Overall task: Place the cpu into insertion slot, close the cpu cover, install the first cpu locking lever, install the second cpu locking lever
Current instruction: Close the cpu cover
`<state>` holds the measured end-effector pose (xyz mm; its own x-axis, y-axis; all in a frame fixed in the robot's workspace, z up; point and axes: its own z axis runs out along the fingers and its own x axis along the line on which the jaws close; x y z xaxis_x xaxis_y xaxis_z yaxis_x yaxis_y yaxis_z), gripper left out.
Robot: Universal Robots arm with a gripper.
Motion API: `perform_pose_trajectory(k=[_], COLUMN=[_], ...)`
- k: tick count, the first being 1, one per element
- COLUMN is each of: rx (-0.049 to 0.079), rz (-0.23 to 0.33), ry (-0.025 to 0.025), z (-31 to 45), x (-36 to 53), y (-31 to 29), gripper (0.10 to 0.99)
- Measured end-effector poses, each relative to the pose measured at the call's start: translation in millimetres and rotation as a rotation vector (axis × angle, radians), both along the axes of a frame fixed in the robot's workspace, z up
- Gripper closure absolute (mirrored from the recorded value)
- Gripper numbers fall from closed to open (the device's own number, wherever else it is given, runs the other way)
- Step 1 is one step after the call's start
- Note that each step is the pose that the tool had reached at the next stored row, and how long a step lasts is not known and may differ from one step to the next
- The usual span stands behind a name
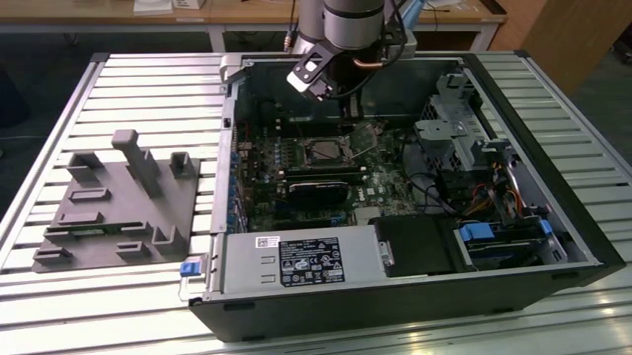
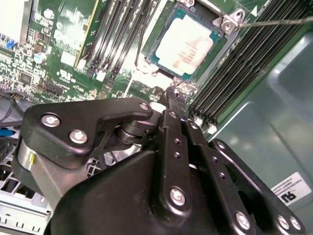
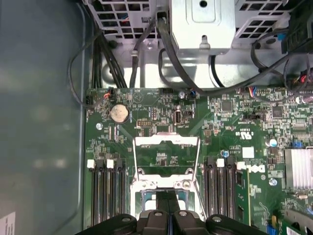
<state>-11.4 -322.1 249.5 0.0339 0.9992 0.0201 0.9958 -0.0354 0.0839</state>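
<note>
As far as I can see from here, the gripper [image 2: 172, 95] has its two fingers pressed together, with nothing between them. Its tip hangs close over one corner of the slot [image 2: 217, 51], beside a small shiny tab. I cannot tell if it touches.

The cpu [image 2: 188, 44] lies flat in the slot, grey side up, with a brownish smear on top. The cover [image 3: 166, 142] is flipped open beyond the slot, and I can see the green board [image 3: 225, 127] through its middle hole. A thin wire lever [image 2: 279, 21] sticks out past one corner.

I think the cpu is light, stiff and easy to hurt, so only its edges should be touched. The cover looks thin and hard. I guess its free end bar is the best place to push.

The gripper's black body blocks the near part of the slot in the first wrist view only. I cannot tell if the cpu sits fully down, and I cannot make out a second lever. All of this is inside the open computer case [image 1: 395, 314] on the slatted desk [image 1: 148, 81].
</note>
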Motion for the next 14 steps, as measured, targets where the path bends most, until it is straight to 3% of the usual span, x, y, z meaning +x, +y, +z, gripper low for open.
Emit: perform_pose_trajectory(k=[14], rx=[0.0], rz=[0.0], ry=[0.0], z=[0.0], x=[16.7], y=[0.0], gripper=[0.98])
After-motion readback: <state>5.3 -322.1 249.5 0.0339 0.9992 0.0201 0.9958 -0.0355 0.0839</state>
